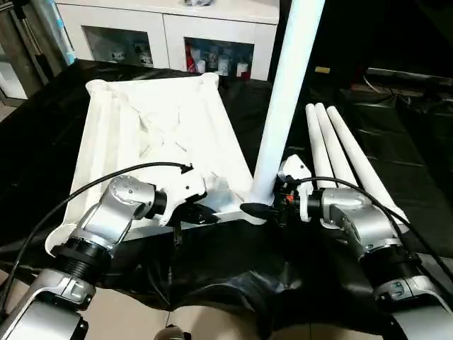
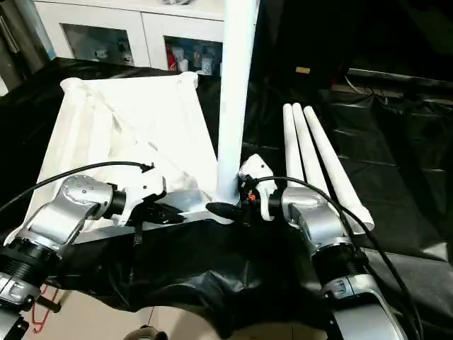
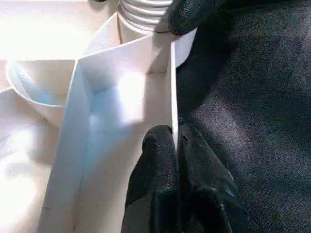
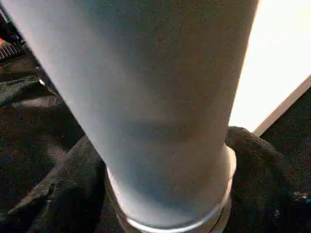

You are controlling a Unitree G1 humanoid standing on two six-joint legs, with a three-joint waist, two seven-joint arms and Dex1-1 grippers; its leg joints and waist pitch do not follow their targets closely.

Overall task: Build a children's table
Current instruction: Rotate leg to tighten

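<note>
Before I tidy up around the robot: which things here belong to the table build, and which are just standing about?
Job:
white plastic ribbed tabletop, upside down
white tubular leg, upright at its near corner
three spare white legs lying beside

Standing about:
white glass-door cabinet with small items
black sheet underneath
</note>
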